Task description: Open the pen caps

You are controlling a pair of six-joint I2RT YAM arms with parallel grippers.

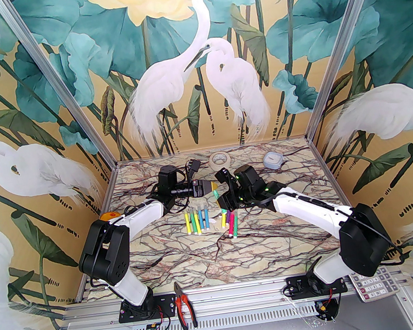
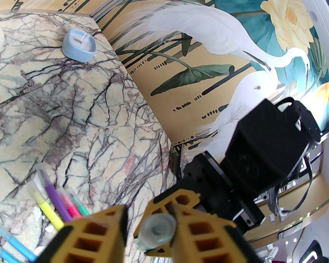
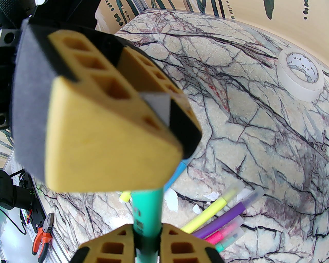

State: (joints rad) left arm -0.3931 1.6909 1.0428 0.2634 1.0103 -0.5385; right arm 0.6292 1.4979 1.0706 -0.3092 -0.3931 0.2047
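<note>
Nearest the arm bases, well short of the green marker (image 3: 146,205), red-handled pliers (image 1: 182,306) lie at the table (image 1: 276,234) edge. Just on the near side of the green marker, the loose markers (image 1: 198,220) are laid out in two clusters, and pale pen caps (image 3: 253,195) can be seen on several of them.

Now the action. The green marker is held off the table, its lower barrel pinched between the fingers of the right gripper (image 3: 147,240). At its far end, its cap (image 2: 156,228) is framed by the left gripper (image 2: 149,218). The fingers stand close around it, one pad against the plastic, with a sliver of table showing on the other side. Whether a firm pinch is made cannot be told.

The pull is judged to be the step in hand. The cap should be squeezed squarely across its middle before any force is applied. The barrel should be kept clamped, and the two grippers drawn apart straight along the marker's axis. A sideways tug risks the smooth cap slipping out or the barrel sliding.

Beyond the green marker, a tape roll (image 1: 218,158) and a blue dish (image 1: 273,160) sit untouched near the back wall.
</note>
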